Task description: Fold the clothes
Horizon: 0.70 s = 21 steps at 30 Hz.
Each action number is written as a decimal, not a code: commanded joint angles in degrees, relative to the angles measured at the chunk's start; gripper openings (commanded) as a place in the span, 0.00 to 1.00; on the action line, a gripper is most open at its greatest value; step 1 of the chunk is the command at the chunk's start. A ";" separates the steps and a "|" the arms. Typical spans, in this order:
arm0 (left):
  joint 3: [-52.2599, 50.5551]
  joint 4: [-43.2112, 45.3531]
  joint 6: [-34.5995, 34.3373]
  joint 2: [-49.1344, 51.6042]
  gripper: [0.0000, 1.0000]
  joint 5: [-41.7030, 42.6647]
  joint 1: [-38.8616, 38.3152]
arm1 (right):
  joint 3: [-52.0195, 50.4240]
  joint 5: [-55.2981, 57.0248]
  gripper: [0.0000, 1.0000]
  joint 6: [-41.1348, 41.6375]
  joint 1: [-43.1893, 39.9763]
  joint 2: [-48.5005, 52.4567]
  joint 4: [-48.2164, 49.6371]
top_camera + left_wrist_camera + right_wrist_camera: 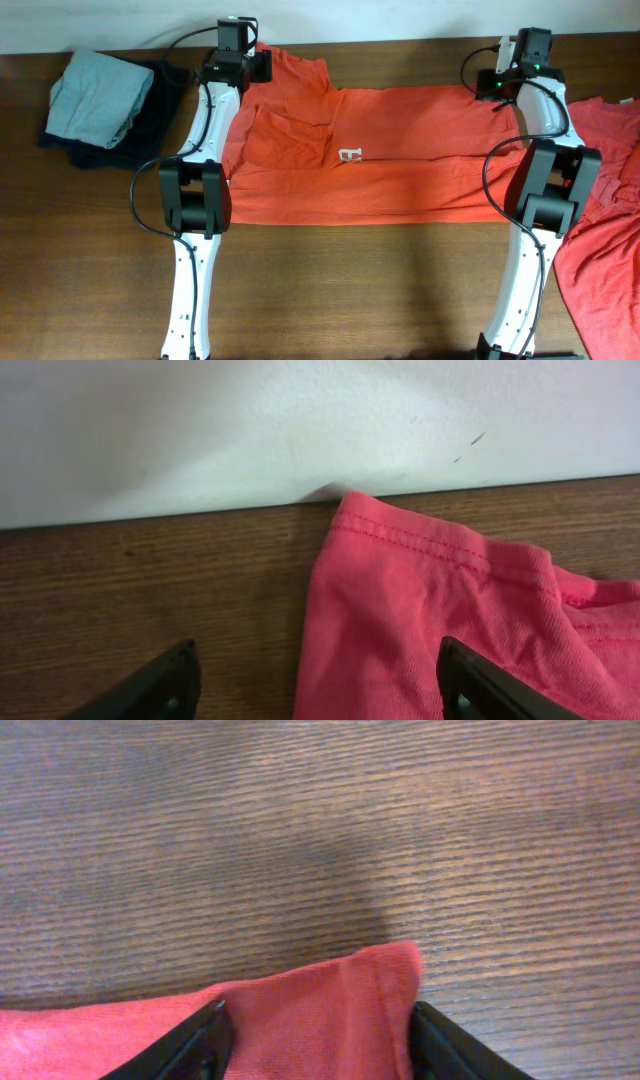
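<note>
Orange-red cotton is spread flat across the middle of the worktop: one T-shirt is laid out sideways, with a small white mark near its centre. Its long near edge looks straight and doubled over, so a first lengthwise fold is judged to be done.

The two far corners are attended to, one by each arm, presumably so that the cloth can be lifted evenly and carried over. At the far left corner, close to the white wall, the left gripper is placed with its jaws wide apart, the stitched hem lying between them, unpinched. At the far right corner, the right gripper is set astride the corner; its jaws are also seen apart, close beside the fabric, not yet clamped.

A second orange-red T-shirt is left crumpled at the right edge. A grey-green garment is stacked on a navy garment at far left.
</note>
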 commanded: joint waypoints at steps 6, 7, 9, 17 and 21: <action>1.42 1.36 0.07 0.74 0.75 0.44 0.15 | -0.72 0.37 0.52 -0.09 -0.22 2.34 -0.92; 1.42 1.51 0.04 0.74 0.74 0.46 0.15 | -0.72 0.37 0.49 -0.07 -0.22 2.34 -0.94; 1.42 1.70 0.04 0.76 0.73 0.50 0.11 | -0.72 0.37 0.45 -0.07 -0.22 2.34 -0.94; 1.42 2.99 0.04 3.56 0.68 0.24 0.00 | -0.74 0.37 0.46 -0.09 -0.17 2.34 -1.36; 1.42 2.56 0.04 4.66 0.68 0.26 -0.02 | -0.74 0.37 0.46 -0.09 -0.17 2.34 -1.36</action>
